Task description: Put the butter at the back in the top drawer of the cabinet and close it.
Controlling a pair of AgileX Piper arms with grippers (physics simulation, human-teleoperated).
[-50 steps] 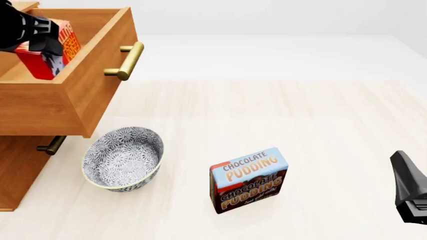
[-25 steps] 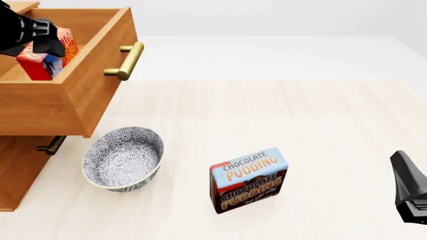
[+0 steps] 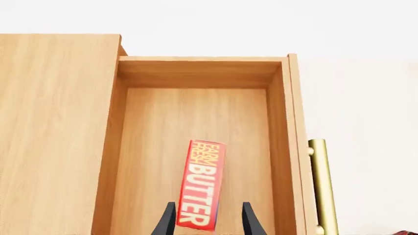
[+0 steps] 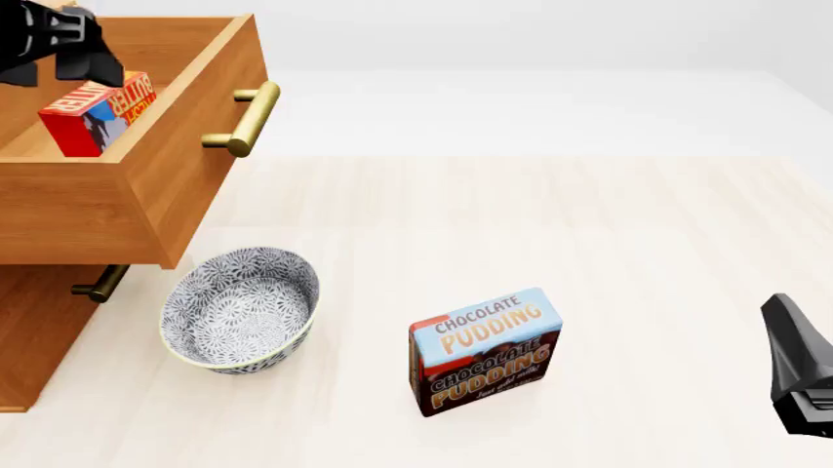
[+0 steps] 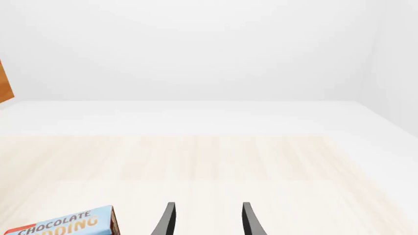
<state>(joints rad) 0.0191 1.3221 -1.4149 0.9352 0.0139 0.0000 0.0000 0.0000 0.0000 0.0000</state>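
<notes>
The butter (image 4: 99, 116), a small red box with orange lettering, lies tilted inside the open top drawer (image 4: 195, 146) of the cabinet (image 4: 33, 336). In the left wrist view the butter (image 3: 201, 183) rests on the drawer floor (image 3: 156, 147), free of both fingers. My left gripper (image 4: 81, 60) hovers just above the box, open, and its fingers (image 3: 167, 220) stand either side of the box's near end without touching. At the table's near right edge my right gripper (image 4: 801, 380) is open with nothing between its fingers (image 5: 168, 220).
A patterned bowl (image 4: 241, 307) sits on the table under the drawer's front corner. A Chocolate Pudding box (image 4: 485, 351) stands mid-table and shows as the pudding box (image 5: 62, 225) in the right wrist view. The brass handle (image 4: 248, 119) juts from the drawer front.
My left gripper has let go of the butter and risen toward the back left. The butter dropped onto the drawer floor. The right arm has not moved.
</notes>
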